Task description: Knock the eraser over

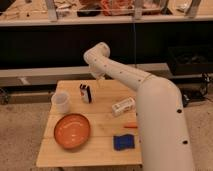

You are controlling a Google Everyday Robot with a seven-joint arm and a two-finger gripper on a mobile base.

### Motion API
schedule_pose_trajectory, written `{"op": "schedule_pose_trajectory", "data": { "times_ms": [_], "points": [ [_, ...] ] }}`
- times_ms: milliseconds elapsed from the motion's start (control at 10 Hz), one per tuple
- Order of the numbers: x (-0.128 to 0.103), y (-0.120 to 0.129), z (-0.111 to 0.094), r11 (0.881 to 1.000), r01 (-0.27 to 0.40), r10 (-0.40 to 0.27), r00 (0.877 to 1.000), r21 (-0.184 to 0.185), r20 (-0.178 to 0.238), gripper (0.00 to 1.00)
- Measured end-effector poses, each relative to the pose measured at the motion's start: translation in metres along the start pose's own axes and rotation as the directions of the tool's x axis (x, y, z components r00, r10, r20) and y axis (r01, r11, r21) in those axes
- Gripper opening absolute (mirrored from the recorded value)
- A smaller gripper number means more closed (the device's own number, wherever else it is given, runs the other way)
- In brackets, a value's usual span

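Note:
The eraser (pixel 85 93), a small black block with white stripes, stands upright on the wooden table (pixel 95 151), toward its back left. My gripper (pixel 99 78) hangs from the bent white arm just above the table's back edge. It is a little right of and behind the eraser, not touching it. Its fingers are open with nothing between them.
A white cup (pixel 60 102) stands left of the eraser. An orange bowl (pixel 72 131) sits at the front left. A white bottle (pixel 123 106) lies on its side at the right, with a small orange stick (pixel 130 126) and a blue sponge (pixel 124 142) nearer the front. Dark shelving runs behind the table.

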Motion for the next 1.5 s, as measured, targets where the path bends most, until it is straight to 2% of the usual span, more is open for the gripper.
{"op": "schedule_pose_trajectory", "data": {
  "times_ms": [1500],
  "points": [
    [-0.0066, -0.0037, 0.0111, 0.999, 0.05, -0.051, 0.999, 0.021, 0.011, 0.8]
  ]
}}
